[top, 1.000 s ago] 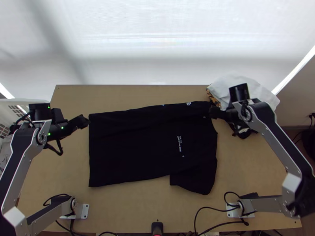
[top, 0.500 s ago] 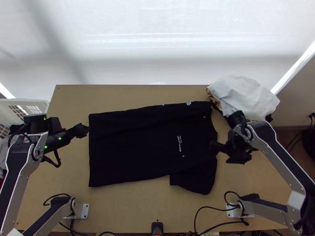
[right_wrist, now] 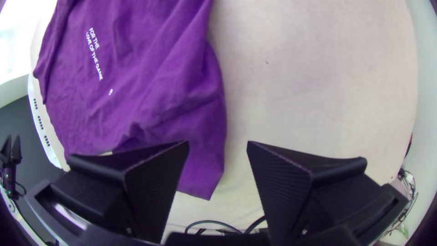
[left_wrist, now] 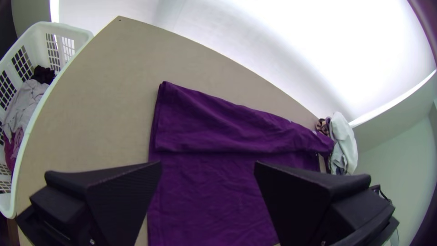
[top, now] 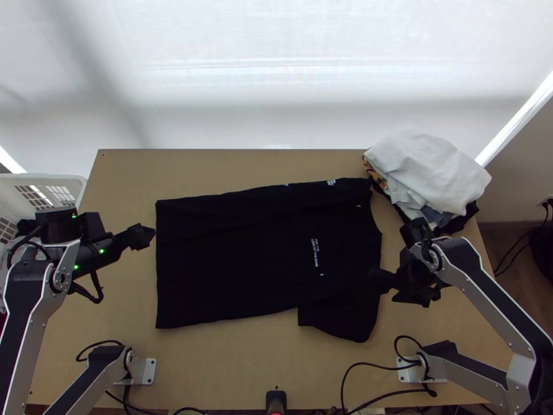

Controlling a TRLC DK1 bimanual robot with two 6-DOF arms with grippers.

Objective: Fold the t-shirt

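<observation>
Two grippers are waiting around one dark T-shirt [top: 256,256], which is lying spread on the tabletop [top: 228,366], with its long axis running from the left edge toward the right edge. The hem [top: 158,277] is facing the left edge, and the strip along the far edge [left_wrist: 236,125] is lying folded inward over the body. One sleeve [top: 342,318] is pointing out toward the near edge, close to the collar end. The left gripper [left_wrist: 208,164] is standing just beside the hem, at the left side of the shirt; its fingers are standing apart and are holding nothing. The right gripper [right_wrist: 218,143] is also keeping its fingers parted, without any cloth, and it is hanging by the collar end, near the border of this sleeve. I am judging that one side is already turned in, and the near side is remaining to be folded. For this, the right arm is being the nearer one to the sleeve, while the left arm is being nearer to the hem's near corner.
</observation>
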